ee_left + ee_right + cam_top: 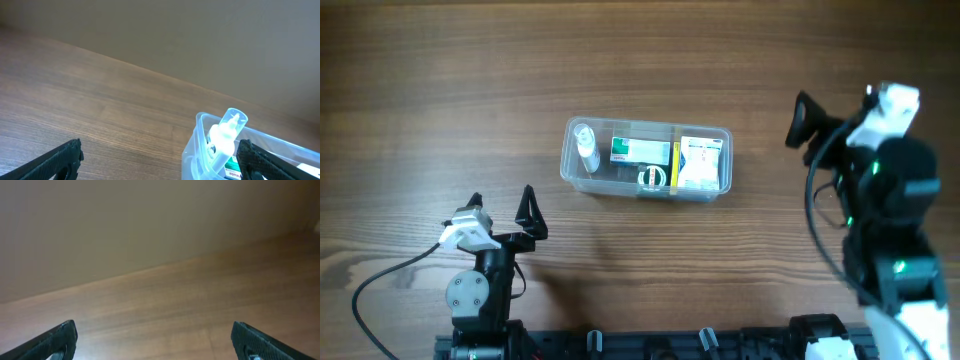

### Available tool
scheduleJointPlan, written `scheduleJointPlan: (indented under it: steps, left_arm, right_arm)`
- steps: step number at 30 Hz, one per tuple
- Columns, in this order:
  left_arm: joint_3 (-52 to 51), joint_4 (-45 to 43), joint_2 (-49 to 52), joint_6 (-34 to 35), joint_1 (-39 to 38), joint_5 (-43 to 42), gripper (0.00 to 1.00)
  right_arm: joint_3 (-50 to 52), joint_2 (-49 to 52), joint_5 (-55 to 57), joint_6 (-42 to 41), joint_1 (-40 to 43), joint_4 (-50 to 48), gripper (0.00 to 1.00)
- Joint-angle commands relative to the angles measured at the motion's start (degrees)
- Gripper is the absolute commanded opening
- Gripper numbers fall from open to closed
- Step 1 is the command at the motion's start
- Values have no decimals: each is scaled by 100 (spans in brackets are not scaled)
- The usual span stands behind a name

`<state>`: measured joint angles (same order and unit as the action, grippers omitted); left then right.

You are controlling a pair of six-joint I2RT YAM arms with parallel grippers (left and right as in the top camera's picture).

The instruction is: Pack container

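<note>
container (650,125) is seen mid-table, well apart from both arms, packed w/ a bottle (586,147) and two boxes (640,152). left gripper (502,202) is held spread wide, nothing gripped, by the near edge. right gripper (155,341) is likewise spread, by the right edge.

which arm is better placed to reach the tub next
Probably left: the left gripper is open, facing the tub; the right gripper has only table in its camera.
</note>
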<state>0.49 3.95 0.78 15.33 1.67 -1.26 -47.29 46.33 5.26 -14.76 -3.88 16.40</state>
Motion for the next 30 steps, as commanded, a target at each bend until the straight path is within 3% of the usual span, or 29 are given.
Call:
scheduleJointPlan:
  steps: [1, 10, 30]
  left_arm:
    - [-17, 42, -61, 9, 44, -66, 100]
    - [-17, 42, -61, 9, 44, -66, 100]
    - [-17, 42, -61, 9, 44, -66, 100]
  right_arm:
    - [1027, -723, -81, -199, -20, -693, 100]
    - [2789, -2168, -81, -387, -17, -2009, 100]
    - [4548, -3834, -83, -660, 181, -3012, 100]
